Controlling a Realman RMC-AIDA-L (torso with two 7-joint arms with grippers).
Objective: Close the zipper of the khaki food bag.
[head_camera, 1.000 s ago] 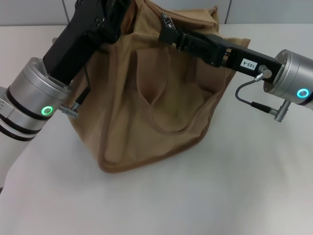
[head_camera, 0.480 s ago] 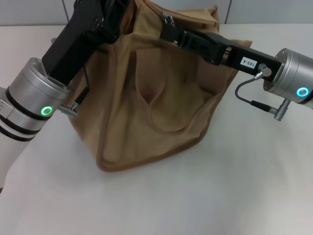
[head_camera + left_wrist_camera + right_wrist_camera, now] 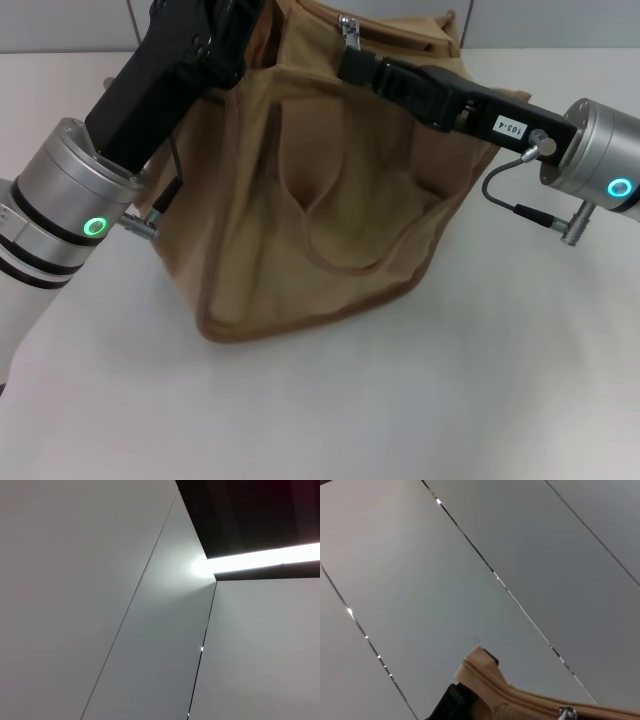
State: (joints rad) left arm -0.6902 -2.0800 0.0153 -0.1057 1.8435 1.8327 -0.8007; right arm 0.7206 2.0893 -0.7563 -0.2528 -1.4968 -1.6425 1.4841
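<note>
- Two arms are at the khaki food bag (image 3: 310, 200), which stands on a white table (image 3: 480, 400) in the middle of the head view, its looped strap handle (image 3: 340, 240) facing the camera.
- Right gripper (image 3: 348, 55) reaches in from the right to the bag's top edge; a small silver pull tab (image 3: 349, 30) of the zipper (image 3: 540, 700) stands upright at its tip. The fingers appear pinched on this tab.
- Right wrist view shows the tan zipper tape end and a bit of shiny metal (image 3: 566, 712) at the frame edge, against grey wall panels (image 3: 470, 580).
- Left gripper (image 3: 240, 25) sits at the bag's upper left corner, its black body pressed against the fabric. Its fingertips run out of the head view, but they are nearly shut, most likely holding cloth.
- Left wrist view shows only wall panels (image 3: 100, 605) and a lit strip (image 3: 265, 560); no bag appears in it.
- Bag's lower binding (image 3: 300, 322) rests on the table.
</note>
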